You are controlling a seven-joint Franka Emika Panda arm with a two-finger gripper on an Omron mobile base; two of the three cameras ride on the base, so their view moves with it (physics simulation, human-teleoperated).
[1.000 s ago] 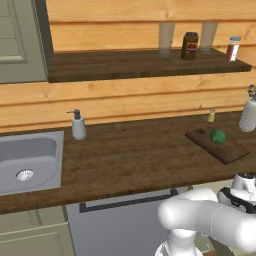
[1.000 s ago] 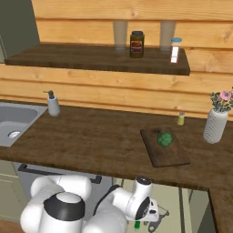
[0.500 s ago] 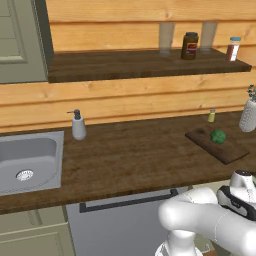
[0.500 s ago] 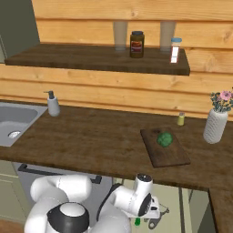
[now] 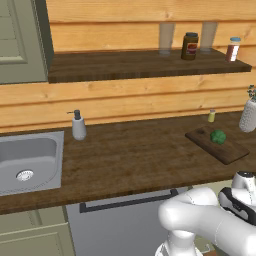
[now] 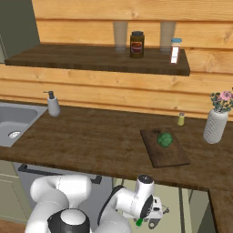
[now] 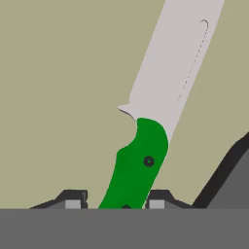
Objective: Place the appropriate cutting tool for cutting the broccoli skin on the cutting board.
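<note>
a home kitchen.
steel sink (image 5: 30,162) set in a wooden countertop (image 5: 130,160), soap dispenser (image 5: 78,126), jars on a wall shelf (image 6: 91,58).

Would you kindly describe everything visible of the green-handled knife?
The knife has a glossy green handle with a dark rivet and a broad, pale silvery blade with a thin groove near its spine. In the hand view it lies on a flat beige surface, blade pointing away, its handle between the fingertips of the gripper, which sit close on both sides.
</note>
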